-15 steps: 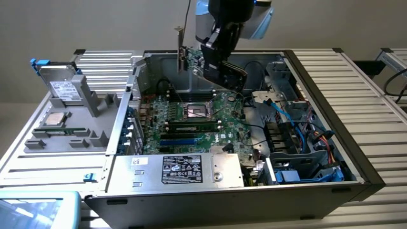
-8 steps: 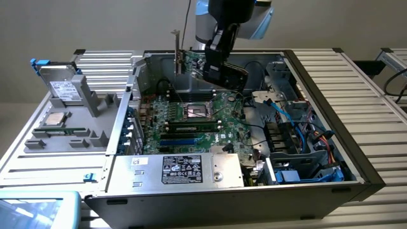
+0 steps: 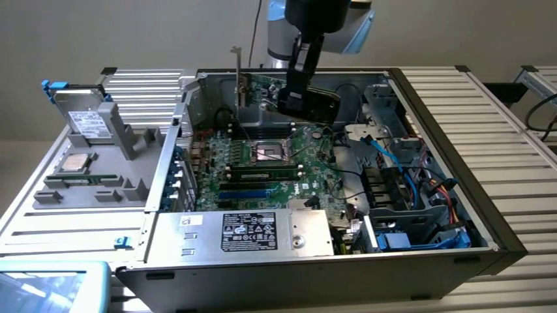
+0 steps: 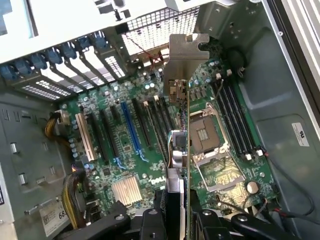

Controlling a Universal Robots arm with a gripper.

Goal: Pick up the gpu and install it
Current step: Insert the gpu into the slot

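Wrist view: tool [image 4: 177, 222] clenched on gpu [image 4: 179, 147], held edge-on above motherboard [image 4: 107, 165].
Handling: probably light, stiff, fragile.
Hold: the card's bare edges look safest.

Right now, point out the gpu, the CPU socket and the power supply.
gpu [image 4: 180, 65]: wrist view, on its silver metal bracket.
CPU socket [image 4: 205, 133]: wrist view, on the middle of the socket.
power supply [image 3: 248, 232]: exterior view, on its label.
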